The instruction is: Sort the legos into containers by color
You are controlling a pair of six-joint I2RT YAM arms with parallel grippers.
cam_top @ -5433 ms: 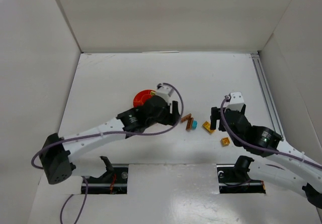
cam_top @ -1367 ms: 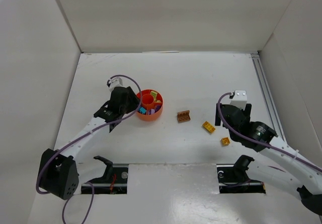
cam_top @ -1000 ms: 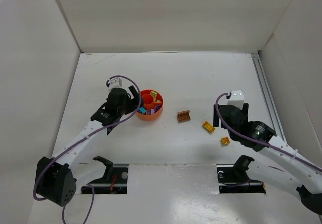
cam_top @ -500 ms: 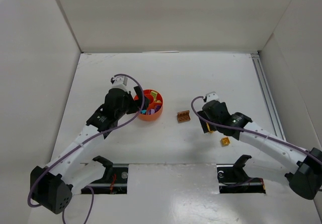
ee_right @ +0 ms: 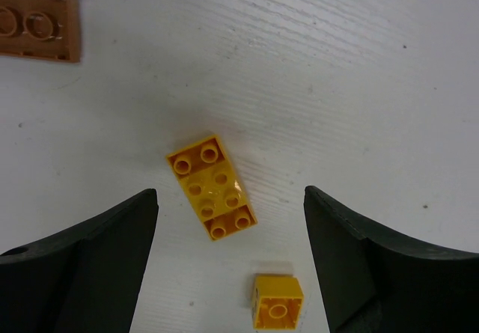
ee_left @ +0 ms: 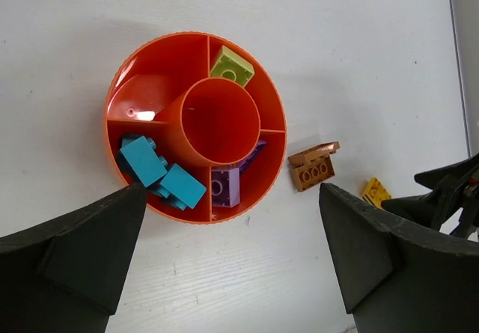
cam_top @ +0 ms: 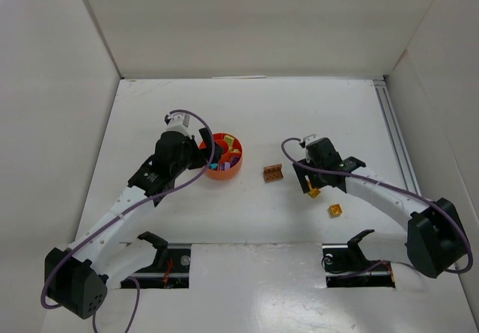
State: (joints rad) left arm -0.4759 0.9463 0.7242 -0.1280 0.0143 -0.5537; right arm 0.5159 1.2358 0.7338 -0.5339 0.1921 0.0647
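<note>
The round orange dish [cam_top: 222,170] [ee_left: 112,101] holds teal legos [ee_left: 161,176], a purple one [ee_left: 224,187] and a yellow-green one [ee_left: 232,66] in separate wedges. My left gripper [cam_top: 203,152] [ee_left: 232,224] hovers open above the dish, holding nothing. On the table lie a brown lego [cam_top: 273,173] [ee_left: 313,167] [ee_right: 37,26], a long orange-yellow lego [cam_top: 313,193] [ee_right: 212,188] and a small orange-yellow one [cam_top: 335,210] [ee_right: 277,301]. My right gripper [cam_top: 309,182] [ee_right: 230,224] hangs open over the long orange-yellow lego, one finger on each side and not touching it.
White walls enclose the table on three sides. A metal rail [cam_top: 395,138] runs along the right edge. The brown lego lies between the dish and my right gripper. Purple cables loop off both wrists.
My right arm came down, shifting slightly left, to just above the long orange-yellow lego, jaws narrowing a little. My left gripper moved left to above the dish and opened wider, then held still.
</note>
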